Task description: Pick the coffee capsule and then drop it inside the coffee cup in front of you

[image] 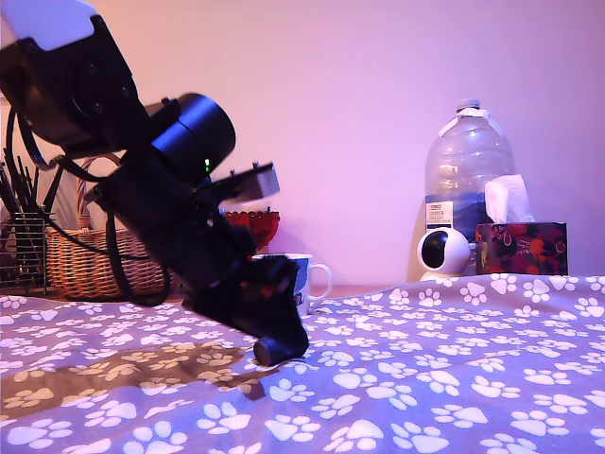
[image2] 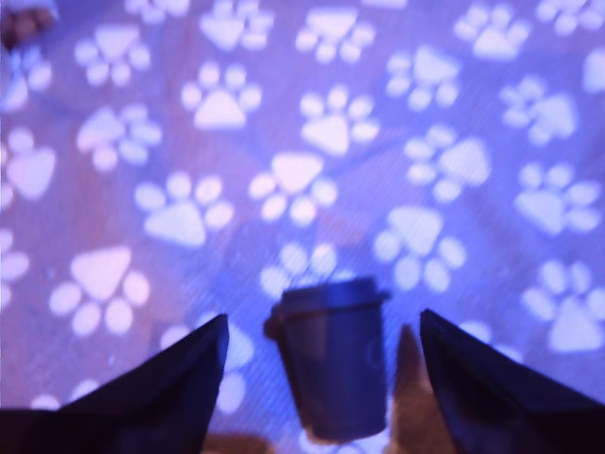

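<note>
Two dark pointed fingers [image2: 180, 388] fill the lower corners of the wrist view. They belong to the gripper [image2: 323, 315], whose jaws stand wide apart and grip nothing. Between them is the coffee capsule [image2: 331, 369], a small dark blue pod with its flanged rim turned away from the camera and its narrower end toward it. There is a clear gap of cloth on either side, so neither finger touches it. It lies on its side. It rests on a violet blanket printed with pale paw marks [image2: 298, 175], which spreads flat beyond the rim.

In the exterior view the black arm [image: 161, 208] slants down from the upper left, and its tip meets the blanket [image: 473, 378] near the middle of the frame. The capsule cannot be told from the dark tip there.

Just behind the arm stands the coffee cup [image: 304, 276], a white mug. The arm covers part of it, and its loop handle points to the exterior view's right. A red glass goblet [image: 260, 227] shows behind it, also partly hidden by the arm.

At the far edge on the exterior view's left are a wicker basket [image: 90, 260] and a wire holder of dark sticks [image: 21, 246]. At the far edge on that view's right are a large clear water bottle [image: 468, 170], a small round white camera [image: 444, 253] and a tissue box [image: 522, 248].

The blanket lies open toward the viewer and across to the exterior view's right. A darker brownish band [image: 85, 378] crosses it on that view's left.
</note>
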